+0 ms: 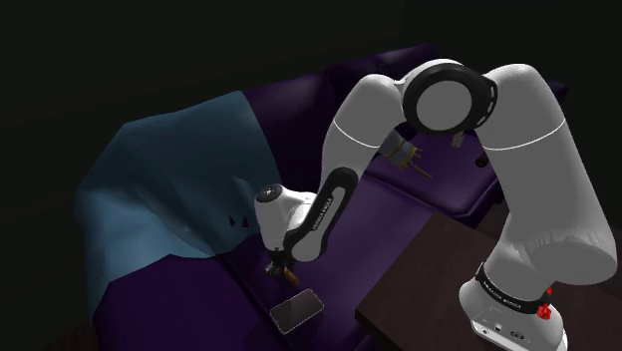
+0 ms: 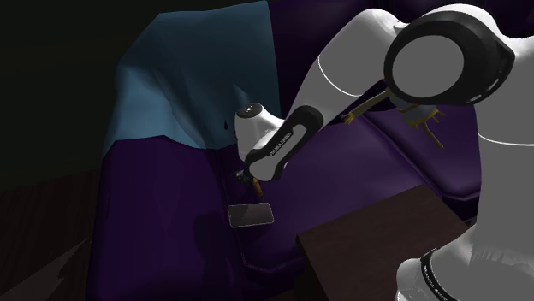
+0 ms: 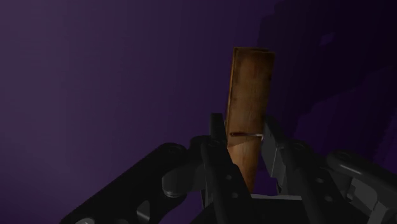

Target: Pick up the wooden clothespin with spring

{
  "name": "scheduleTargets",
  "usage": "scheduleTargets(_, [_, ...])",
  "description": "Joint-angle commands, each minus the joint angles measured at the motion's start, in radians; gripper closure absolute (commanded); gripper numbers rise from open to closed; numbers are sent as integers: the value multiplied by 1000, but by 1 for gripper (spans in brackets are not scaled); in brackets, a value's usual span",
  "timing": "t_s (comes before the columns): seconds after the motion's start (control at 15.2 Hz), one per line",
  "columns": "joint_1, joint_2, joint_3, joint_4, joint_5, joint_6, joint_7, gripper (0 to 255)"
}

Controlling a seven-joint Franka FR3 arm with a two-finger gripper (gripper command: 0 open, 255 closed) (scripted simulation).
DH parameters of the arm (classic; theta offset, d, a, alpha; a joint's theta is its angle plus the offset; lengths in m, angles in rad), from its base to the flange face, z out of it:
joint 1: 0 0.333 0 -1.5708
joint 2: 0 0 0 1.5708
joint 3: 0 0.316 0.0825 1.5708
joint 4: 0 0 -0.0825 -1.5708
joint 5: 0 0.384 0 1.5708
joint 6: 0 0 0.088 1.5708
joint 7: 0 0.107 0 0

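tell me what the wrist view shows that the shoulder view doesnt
Wrist view: the brown wood grain of the clothespin and the black fingers clasping its end nearest the hand. Shoulder view: the white arm, a blue cloth draped over the purple sofa, and a flat dark slab lying close to the gripper. Both: the purple sofa surface and the gripper with the clothespin in it.

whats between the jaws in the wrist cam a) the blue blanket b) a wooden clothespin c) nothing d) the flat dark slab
b: the brown wooden clothespin stands clasped between the jaws of the gripper, its free end sticking out past them over the purple sofa.
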Motion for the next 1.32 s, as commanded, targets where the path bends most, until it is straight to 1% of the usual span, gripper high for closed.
scheduleTargets(0.0, [-4,14,-12,-3,-2,-3,2,255])
scheduleTargets(0.13, [-7,23,-15,5,-3,-1,-3,255])
scheduleTargets(0.59, [-30,-68,21,-31,28,-57,-19,255])
scheduleTargets(1.25, [-63,-177,65,-53,79,-142,-53,255])
